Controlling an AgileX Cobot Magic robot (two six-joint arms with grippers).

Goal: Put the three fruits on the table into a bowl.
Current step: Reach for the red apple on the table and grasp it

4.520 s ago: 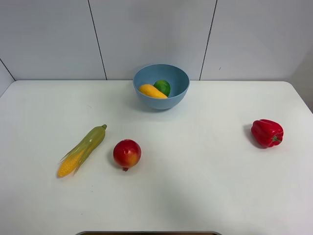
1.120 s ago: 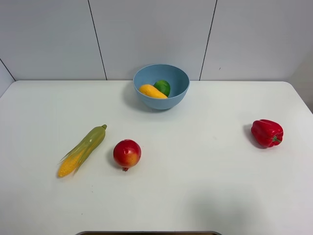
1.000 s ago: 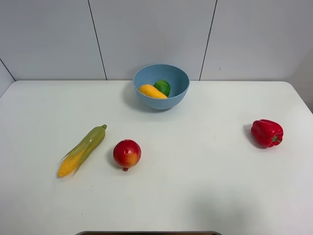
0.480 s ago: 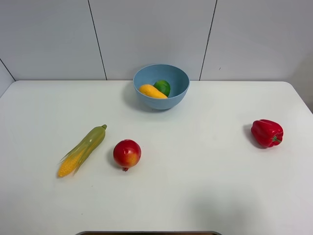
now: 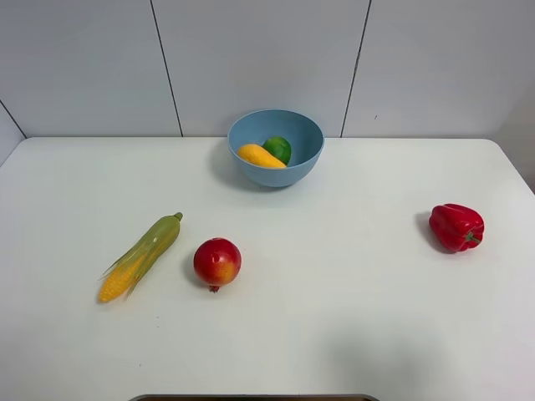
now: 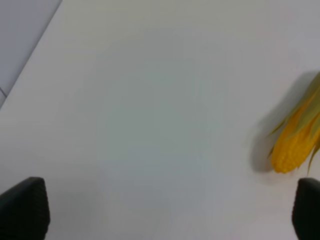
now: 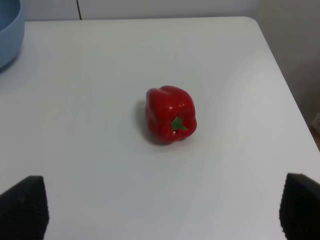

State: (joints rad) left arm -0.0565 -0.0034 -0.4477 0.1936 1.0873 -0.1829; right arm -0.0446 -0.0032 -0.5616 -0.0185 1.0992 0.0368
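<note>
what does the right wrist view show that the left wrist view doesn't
Only the right wrist view: the pepper lying on the table, and a slice of the bowl at the picture's edge.
Only the left wrist view: the yellow tip of the corn.
Both: the white tabletop, and the view's own gripper open with nothing between its fingertips, the right gripper and the left gripper.

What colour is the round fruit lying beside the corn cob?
The round fruit is red with a yellow blush, seen best in the exterior high view.
</note>
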